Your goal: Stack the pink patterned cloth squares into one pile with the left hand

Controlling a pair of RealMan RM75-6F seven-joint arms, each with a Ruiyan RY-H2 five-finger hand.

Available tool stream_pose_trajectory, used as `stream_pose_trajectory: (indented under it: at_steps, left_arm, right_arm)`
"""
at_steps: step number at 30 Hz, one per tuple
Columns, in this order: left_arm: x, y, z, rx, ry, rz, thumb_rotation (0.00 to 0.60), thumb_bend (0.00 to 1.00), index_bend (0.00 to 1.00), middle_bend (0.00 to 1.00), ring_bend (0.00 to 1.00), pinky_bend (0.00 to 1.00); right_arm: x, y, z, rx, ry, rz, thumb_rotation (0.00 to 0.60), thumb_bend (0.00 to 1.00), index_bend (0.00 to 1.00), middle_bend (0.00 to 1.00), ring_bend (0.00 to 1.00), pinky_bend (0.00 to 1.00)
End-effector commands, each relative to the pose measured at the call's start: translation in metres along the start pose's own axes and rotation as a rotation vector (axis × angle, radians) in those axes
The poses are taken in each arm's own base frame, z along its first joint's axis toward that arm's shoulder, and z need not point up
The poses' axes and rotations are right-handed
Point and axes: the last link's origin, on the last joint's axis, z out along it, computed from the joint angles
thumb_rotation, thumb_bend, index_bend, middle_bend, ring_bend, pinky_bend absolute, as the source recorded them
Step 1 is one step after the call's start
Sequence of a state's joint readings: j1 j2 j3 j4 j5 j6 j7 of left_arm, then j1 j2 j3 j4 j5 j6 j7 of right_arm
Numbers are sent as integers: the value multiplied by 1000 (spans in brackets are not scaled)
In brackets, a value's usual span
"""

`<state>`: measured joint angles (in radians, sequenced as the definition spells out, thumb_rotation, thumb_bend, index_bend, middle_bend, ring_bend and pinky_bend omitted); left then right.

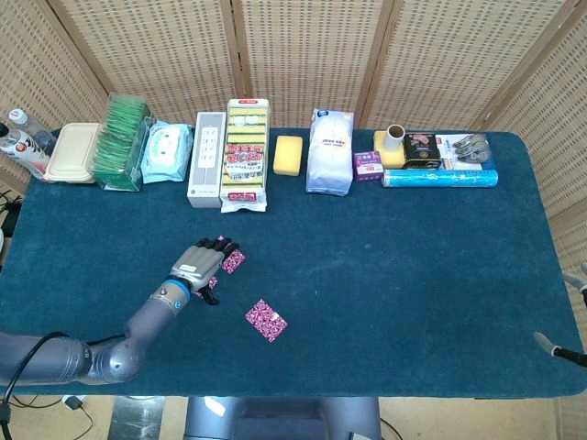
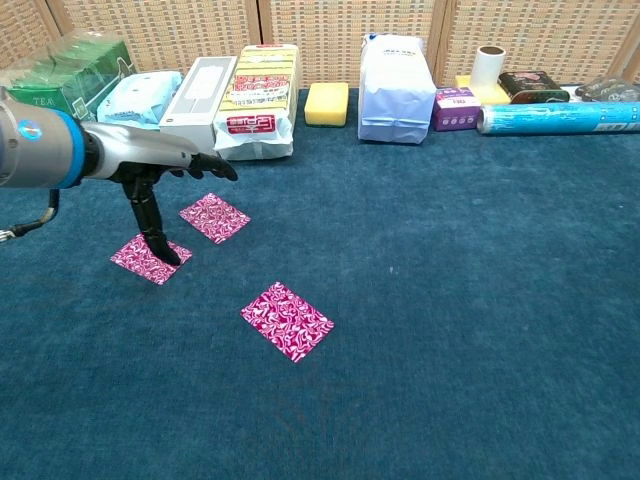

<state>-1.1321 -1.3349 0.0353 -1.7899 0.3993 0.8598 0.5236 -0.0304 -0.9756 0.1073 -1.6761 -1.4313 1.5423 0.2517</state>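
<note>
backdrop: wicker screens; blue cloth table (image 2: 480,330), packaged goods along its far edge. item: three pink patterned cloth squares toward the near-left corner, none overlapping: far square (image 2: 214,217), left square (image 2: 150,259), near square (image 2: 286,320). item: your left hand (image 2: 160,175), fingers spread, holding nothing, thumb reaching down to about the left square's corner; whether it touches is unclear. right hand (image 1: 561,348): only a sliver at the right edge, state cannot be told. risk: thin fabric flat on carpet-like cloth; a shallow pinch may slip off or drag and fold it.
</note>
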Motion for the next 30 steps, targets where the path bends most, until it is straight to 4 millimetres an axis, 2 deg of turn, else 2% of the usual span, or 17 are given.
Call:
stream_pose_trajectory:
  at_steps: [1,5,13,19,30]
  left_arm:
    - [-13,-28,-19,10,33,17,600,7,20,0,0,31]
    - [-25,-53,-21,26,53,16,600,35,132,0,0,31]
    - [-43,-81,-11,33,74,-26,600,99,184,0,0,31]
    - [-46,-85,-6,12,96,-21,600,121,220,0,0,31]
    - [-55,-77,3,-8,92,6,600,130,220,0,0,31]
  right_arm:
    - [1,0,-1,3,2,4,600,37,166,54,0,0]
    - [1,-2,-2,13,3,11,600,37,143,54,0,0]
    - [-2,-3,-2,19,-12,4,600,38,137,54,0,0]
    - [-4,-5,-1,20,-17,1,600,38,136,54,0,0]
    - [-4,-4,-1,17,-18,3,600,38,137,53,0,0]
